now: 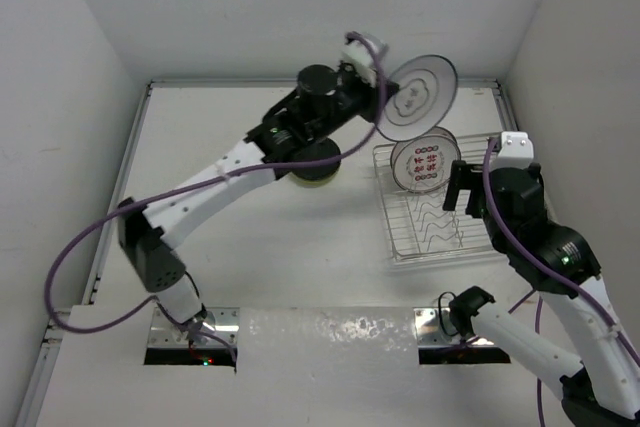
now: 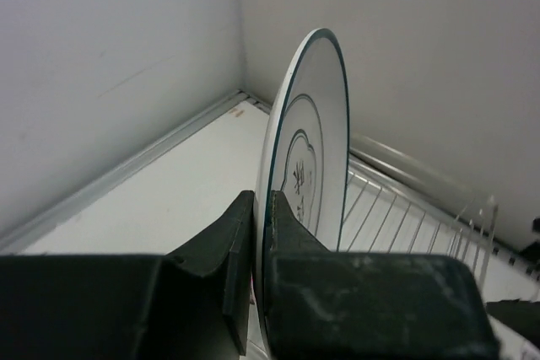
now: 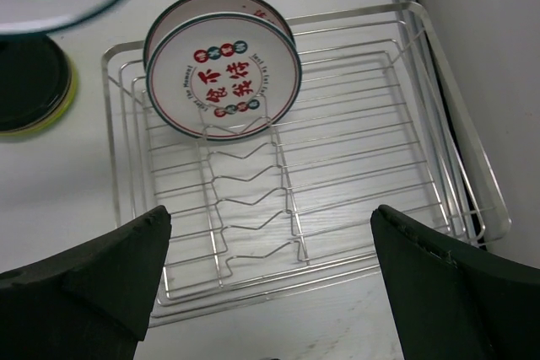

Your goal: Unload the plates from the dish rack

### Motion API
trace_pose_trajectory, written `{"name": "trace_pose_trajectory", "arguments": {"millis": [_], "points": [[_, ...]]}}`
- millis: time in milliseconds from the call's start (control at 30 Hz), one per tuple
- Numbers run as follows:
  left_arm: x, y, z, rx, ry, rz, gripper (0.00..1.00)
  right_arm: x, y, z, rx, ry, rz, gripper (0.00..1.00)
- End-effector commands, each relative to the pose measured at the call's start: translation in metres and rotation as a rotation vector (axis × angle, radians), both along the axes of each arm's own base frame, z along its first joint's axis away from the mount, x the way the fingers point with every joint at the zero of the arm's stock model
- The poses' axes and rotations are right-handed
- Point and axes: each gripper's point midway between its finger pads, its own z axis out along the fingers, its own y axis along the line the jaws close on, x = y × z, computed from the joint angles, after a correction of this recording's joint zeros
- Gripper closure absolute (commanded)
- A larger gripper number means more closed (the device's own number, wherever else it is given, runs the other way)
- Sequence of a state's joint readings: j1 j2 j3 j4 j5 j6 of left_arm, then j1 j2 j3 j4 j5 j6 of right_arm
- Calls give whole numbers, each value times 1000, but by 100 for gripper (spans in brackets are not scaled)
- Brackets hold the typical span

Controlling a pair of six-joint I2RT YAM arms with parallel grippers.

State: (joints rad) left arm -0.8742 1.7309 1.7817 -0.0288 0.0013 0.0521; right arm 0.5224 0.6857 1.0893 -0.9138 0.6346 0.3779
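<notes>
with left hand (image 1: 378, 75) clamped on the grey-white plate (image 1: 420, 95), upright above the dish rack (image 1: 392, 237) near the far right corner, and right hand (image 1: 460, 187) spread wide, empty, swing to the stack (image 3: 25, 82) by the far edge and lay flat.

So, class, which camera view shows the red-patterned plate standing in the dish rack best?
The right wrist view: the red-patterned plate faces the camera, upright in the dish rack, its characters plain. The top external view shows it small. The left wrist view shows only rack wires and the held plate, not it.
</notes>
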Motion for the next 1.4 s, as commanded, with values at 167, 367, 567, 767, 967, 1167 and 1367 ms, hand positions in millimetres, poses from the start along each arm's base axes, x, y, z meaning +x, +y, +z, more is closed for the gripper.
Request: {"name": "trace_pose_trajectory", "arguments": {"millis": [167,367,567,767,967,1167,1367], "points": [[40,232,-4,-475,340,624,100,23,65,-34,174,59,201,1],[3,378,-121,-675,510,1042,100,26,84,-44,229,78,260,1],[-20,436,-221,-713,632,1246,100,23,86,-46,239,81,278,1],[-22,439,-291,-663,763,1308,100,20,83,-45,220,82,287,1],[-39,443,-324,-645,829,1373,45,22,79,-56,189,105,265,1],[-60,442,-334,-638,882,1400,0,29,80,-73,176,149,235,1],[-56,415,-282,-625,720,1275,0,34,59,-65,170,93,92,1]]}}
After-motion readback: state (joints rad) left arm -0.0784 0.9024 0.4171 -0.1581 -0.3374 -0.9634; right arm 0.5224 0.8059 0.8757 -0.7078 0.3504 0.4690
